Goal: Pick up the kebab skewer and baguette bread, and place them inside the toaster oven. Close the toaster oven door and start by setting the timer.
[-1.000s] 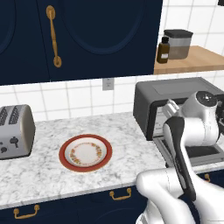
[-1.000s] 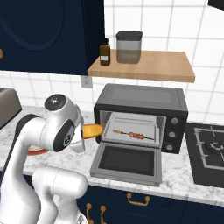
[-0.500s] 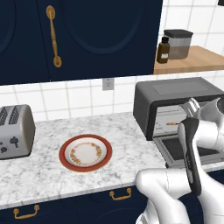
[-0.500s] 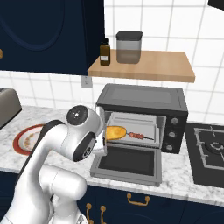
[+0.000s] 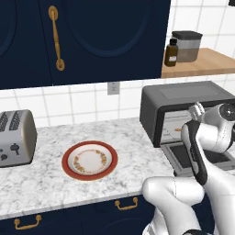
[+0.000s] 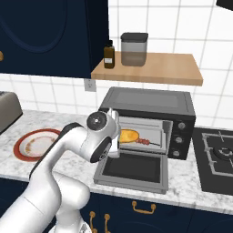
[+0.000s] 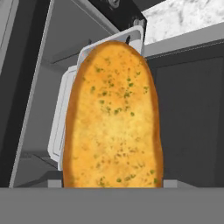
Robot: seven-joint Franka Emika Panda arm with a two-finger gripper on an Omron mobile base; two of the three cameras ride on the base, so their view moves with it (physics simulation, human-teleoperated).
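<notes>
The dark grey toaster oven (image 6: pixel 150 102) stands on the counter with its door (image 6: pixel 132 170) dropped flat in front. My gripper (image 6: pixel 119 136) reaches into the left side of the opening, shut on the golden baguette bread (image 6: pixel 130 135), which pokes in over the pale tray. The kebab skewer (image 6: pixel 144 141) lies on the tray just right of the loaf. In the hand view the baguette bread (image 7: pixel 113 118) stands close up, with the oven's pale tray and dark inner walls behind it. From the left base view, the toaster oven (image 5: pixel 183 94) sits behind my arm.
An empty red-rimmed plate (image 5: pixel 90 160) lies on the marble counter left of the oven. A silver two-slot toaster (image 5: pixel 16 137) stands at the far left. A wooden shelf (image 6: pixel 150 70) with a bottle and a jar hangs above the oven. A stove (image 6: pixel 218 157) is to the right.
My hand has carried the baguette to the right, from in front of the oven's left edge into its opening beside the skewer. The jaws stayed shut on the loaf.
</notes>
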